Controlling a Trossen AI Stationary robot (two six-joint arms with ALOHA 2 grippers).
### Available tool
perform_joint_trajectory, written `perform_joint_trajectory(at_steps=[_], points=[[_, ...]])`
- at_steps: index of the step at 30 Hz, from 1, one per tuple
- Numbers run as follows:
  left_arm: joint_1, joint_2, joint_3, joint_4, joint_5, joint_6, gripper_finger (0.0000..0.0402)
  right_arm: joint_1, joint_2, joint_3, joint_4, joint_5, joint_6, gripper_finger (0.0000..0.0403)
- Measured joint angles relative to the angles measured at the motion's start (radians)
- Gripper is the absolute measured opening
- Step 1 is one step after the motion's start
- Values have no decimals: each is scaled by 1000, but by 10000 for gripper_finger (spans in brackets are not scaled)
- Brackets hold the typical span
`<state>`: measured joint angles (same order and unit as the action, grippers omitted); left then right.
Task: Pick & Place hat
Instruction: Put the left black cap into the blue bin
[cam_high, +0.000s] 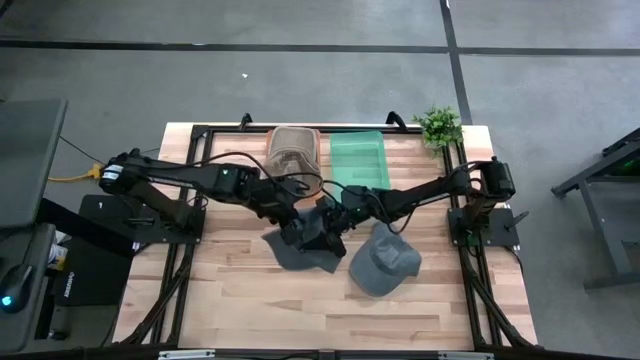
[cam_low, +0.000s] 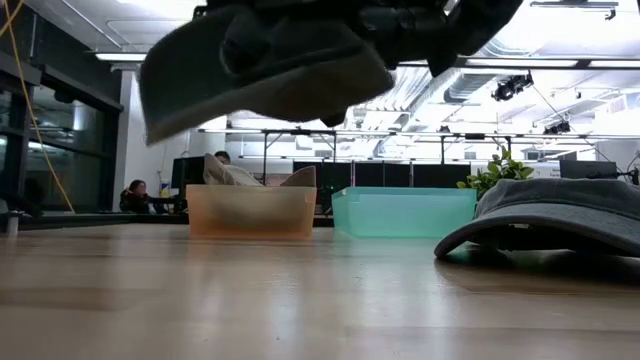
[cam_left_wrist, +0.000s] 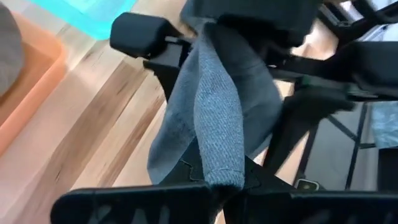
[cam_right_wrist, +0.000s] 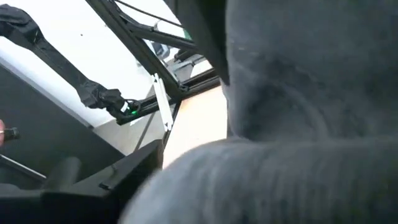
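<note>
Hat (cam_high: 300, 245) hangs mid-air above surface (cam_high: 230, 300), near centre, pinched by left claw (cam_high: 297, 232) and right claw (cam_high: 332, 222), both clamped on fabric. Risk: opposing pulls stretch cloth, one grip slips, hat drops short of orange bin (cam_high: 293, 150).

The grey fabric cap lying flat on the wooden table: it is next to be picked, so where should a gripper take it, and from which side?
Judging by its pose, take the grey fabric cap by its stiff brim, coming from above. It sits crown-up on the wooden table, and the low view shows the brim edge lifted slightly off the wood, leaving room for a finger beneath.
</note>
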<state>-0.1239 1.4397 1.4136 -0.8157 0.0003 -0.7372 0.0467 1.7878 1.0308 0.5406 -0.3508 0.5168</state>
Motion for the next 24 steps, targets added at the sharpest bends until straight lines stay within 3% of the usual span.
perform_joint_trajectory(at_steps=[11,21,24], points=[[0,-2,2,-7,-7,-4,0,0,0,4,-122,0,-1,152],[0,-3,2,-13,12,-8,0,-7,0,4,-124,5,-1,16],[0,-3,2,-27,11,-19,0,-12,0,4,-121,11,-1,12]])
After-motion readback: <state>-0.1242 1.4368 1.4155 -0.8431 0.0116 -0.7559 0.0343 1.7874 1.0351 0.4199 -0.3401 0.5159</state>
